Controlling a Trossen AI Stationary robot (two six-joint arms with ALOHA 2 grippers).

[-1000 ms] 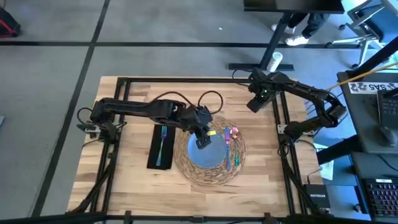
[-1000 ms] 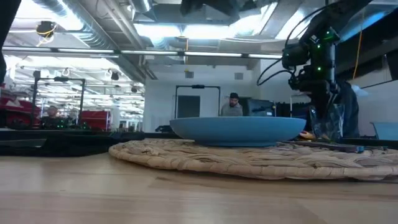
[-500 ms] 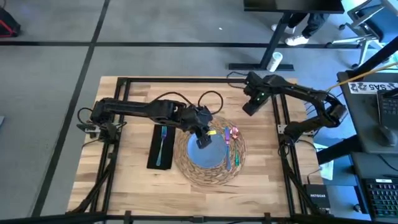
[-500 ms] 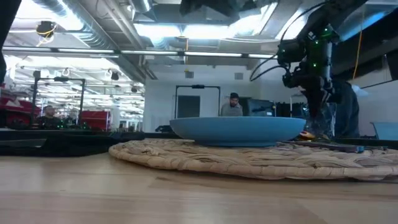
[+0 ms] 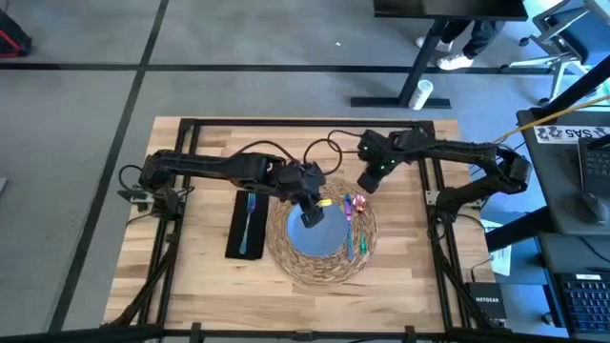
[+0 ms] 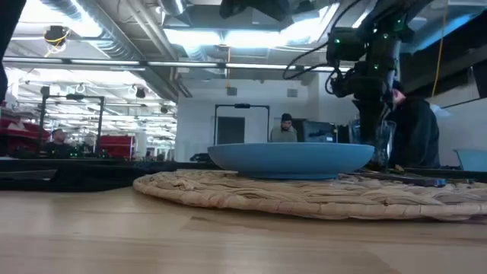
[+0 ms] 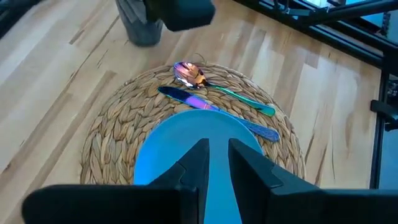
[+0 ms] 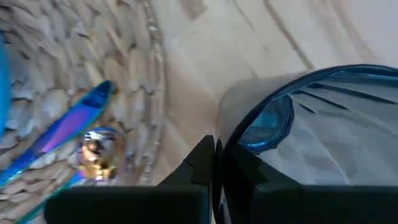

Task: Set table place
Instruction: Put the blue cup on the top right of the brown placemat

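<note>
High view: table [image 5: 200, 286] carries the setting near its centre. Woven placemat [image 5: 286, 262] with blue plate [image 5: 319, 238] on it; black napkin [image 5: 236, 243] just beside the mat at 9 o'clock, teal fork [image 5: 250, 217] lying on it. Knife and spoon [image 5: 355, 214] on the mat at 3 o'clock of the plate. Left gripper [image 5: 312, 217] hangs over the plate's 11 o'clock edge. Right gripper [image 5: 367, 181] sits off the mat's 1 o'clock rim, carrying the cup.

Low view: plate [image 6: 293, 160] flat on mat [image 6: 304, 196]; right arm comes down behind it, cup [image 6: 373, 144] a translucent shape at its tip.

Left wrist view: fingers [image 7: 196, 165] a narrow gap apart, nothing between them; plate [image 7: 186, 149] below, cutlery [image 7: 211, 102] beyond.

Right wrist view: jaws clamped on the cup's rim [image 8: 273, 115], wood under it, mat edge [image 8: 124, 74] just beside.

Judgement: mat, plate, napkin, fork, knife, spoon look placed; only the cup is left to set down and release
</note>
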